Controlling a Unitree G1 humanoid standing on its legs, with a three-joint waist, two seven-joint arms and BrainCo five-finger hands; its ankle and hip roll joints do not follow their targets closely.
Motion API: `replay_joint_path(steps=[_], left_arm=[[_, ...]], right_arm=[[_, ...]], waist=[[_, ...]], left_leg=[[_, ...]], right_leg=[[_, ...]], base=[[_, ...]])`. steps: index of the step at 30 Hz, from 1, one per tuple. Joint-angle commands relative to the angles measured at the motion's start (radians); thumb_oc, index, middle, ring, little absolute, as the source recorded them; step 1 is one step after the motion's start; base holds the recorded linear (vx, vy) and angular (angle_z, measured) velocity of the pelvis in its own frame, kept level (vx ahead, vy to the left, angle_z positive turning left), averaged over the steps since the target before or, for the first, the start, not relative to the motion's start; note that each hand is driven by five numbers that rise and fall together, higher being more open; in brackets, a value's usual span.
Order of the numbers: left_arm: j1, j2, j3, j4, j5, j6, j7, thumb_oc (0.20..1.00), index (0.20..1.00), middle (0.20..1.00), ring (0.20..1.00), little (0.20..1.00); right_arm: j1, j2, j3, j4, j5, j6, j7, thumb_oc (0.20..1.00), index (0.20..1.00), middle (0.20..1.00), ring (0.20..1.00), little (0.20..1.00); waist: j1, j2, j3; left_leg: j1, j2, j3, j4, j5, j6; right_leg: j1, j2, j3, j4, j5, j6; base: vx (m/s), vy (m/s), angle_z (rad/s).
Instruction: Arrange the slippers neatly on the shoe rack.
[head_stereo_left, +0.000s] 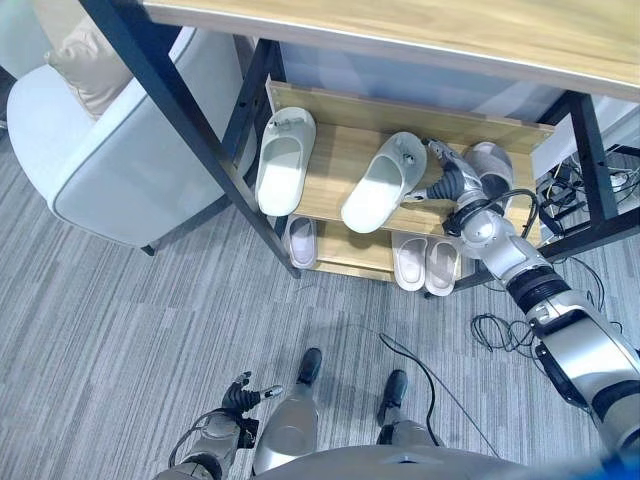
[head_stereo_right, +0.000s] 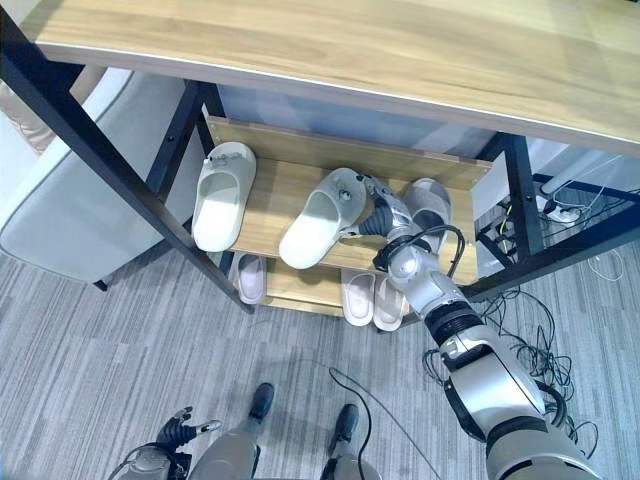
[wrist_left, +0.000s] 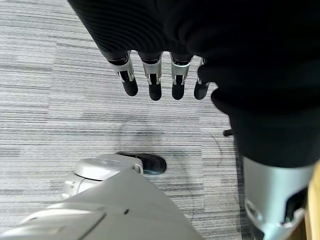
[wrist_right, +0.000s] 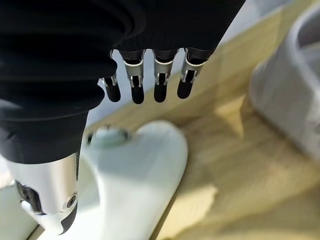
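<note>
Pale green slipper (head_stereo_left: 383, 182) on wooden shelf (head_stereo_left: 340, 150) | right robot hand (head_stereo_left: 452, 181) beside toe, fingers straight

Six slippers (head_stereo_left: 383, 181) lie on the shoe rack (head_stereo_left: 340, 155), an armchair (head_stereo_left: 120, 140) to its left.

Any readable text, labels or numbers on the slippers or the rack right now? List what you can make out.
None readable.
Pale green slipper by the right hand: small decoration on the strap, no legible print.
Second pale green slipper: same, nothing legible.
Grey slipper: no text seen.
Wooden shoe rack: no labels or numbers.
</note>
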Motion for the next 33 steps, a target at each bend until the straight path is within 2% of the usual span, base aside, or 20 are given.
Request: replay_joint_path(steps=[1, 3, 8, 12, 20, 21, 26, 33], left_arm=[[-0.027, 0.001, -0.019, 0.051, -0.023, -0.018, 0.032, 1.0, 1.0, 1.0, 1.0, 1.0], [-0.039, 0.007, -0.033, 0.051, -0.029, -0.021, 0.038, 1.0, 1.0, 1.0, 1.0, 1.0], [-0.052, 0.013, -0.044, 0.05, -0.043, -0.024, 0.05, 1.0, 1.0, 1.0, 1.0, 1.0], [-0.059, 0.004, -0.059, 0.06, -0.067, -0.024, 0.063, 1.0, 1.0, 1.0, 1.0, 1.0], [-0.042, -0.012, -0.063, 0.057, -0.066, -0.019, 0.066, 1.0, 1.0, 1.0, 1.0, 1.0], [-0.072, -0.022, -0.061, 0.067, -0.083, -0.012, 0.052, 1.0, 1.0, 1.0, 1.0, 1.0], [-0.04, 0.011, -0.061, 0.063, -0.108, -0.018, 0.037, 1.0, 1.0, 1.0, 1.0, 1.0], [-0.036, 0.046, -0.056, 0.07, -0.126, -0.018, 0.027, 1.0, 1.0, 1.0, 1.0, 1.0]], right_arm=[[-0.058, -0.034, 0.01, 0.009, 0.024, -0.016, -0.042, 1.0, 1.0, 1.0, 1.0, 1.0], [-0.115, -0.029, 0.046, 0.109, 0.005, -0.001, -0.052, 1.0, 1.0, 1.0, 1.0, 1.0], [-0.164, -0.009, 0.054, 0.189, 0.023, 0.008, -0.077, 1.0, 1.0, 1.0, 1.0, 1.0], [-0.196, 0.028, 0.001, 0.237, 0.113, 0.007, -0.131, 1.0, 1.0, 1.0, 1.0, 1.0], [-0.143, 0.012, -0.064, 0.105, 0.185, -0.015, -0.163, 1.0, 1.0, 1.0, 1.0, 1.0], [-0.126, 0.004, -0.065, 0.026, 0.162, -0.008, -0.148, 1.0, 1.0, 1.0, 1.0, 1.0], [-0.211, -0.026, -0.045, 0.188, 0.21, 0.001, -0.124, 1.0, 1.0, 1.0, 1.0, 1.0], [-0.284, -0.01, -0.002, 0.338, 0.231, 0.01, -0.1, 1.0, 1.0, 1.0, 1.0, 1.0]], waist=[[0.017, 0.015, -0.014], [0.029, 0.008, -0.007], [0.041, -0.003, 0.001], [0.047, -0.013, 0.002], [0.036, -0.015, -0.002], [0.017, -0.012, -0.006], [0.039, -0.025, 0.0], [0.056, -0.035, 0.009]], left_leg=[[-0.014, -0.01, -0.096, -0.041, -0.019, -0.028], [-0.024, -0.013, -0.103, -0.041, -0.017, -0.029], [-0.042, -0.018, -0.109, -0.041, -0.012, -0.03], [-0.05, -0.021, -0.113, -0.041, -0.013, -0.03], [-0.042, -0.022, -0.119, -0.041, -0.018, -0.028], [-0.037, -0.019, -0.116, -0.041, -0.022, -0.027], [-0.059, -0.023, -0.122, -0.041, -0.014, -0.033], [-0.076, -0.025, -0.127, -0.041, -0.007, -0.039]], right_leg=[[0.072, -0.006, -0.033, 0.006, -0.087, 0.063], [0.067, -0.008, -0.038, 0.006, -0.085, 0.066], [0.054, -0.009, -0.045, 0.006, -0.078, 0.071], [0.05, -0.011, -0.05, 0.006, -0.079, 0.071], [0.061, -0.015, -0.061, 0.006, -0.082, 0.069], [0.061, -0.015, -0.059, 0.006, -0.083, 0.07], [0.043, -0.013, -0.065, 0.006, -0.081, 0.071], [0.029, -0.009, -0.072, 0.006, -0.078, 0.072]], base=[[0.0, 0.0, 0.0], [0.0, 0.0, 0.0], [0.01, 0.013, 0.13], [0.02, 0.019, 0.06], [0.0, 0.0, 0.0], [0.01, 0.008, 0.06], [-0.01, -0.008, 0.03], [0.0, -0.006, 0.04]])
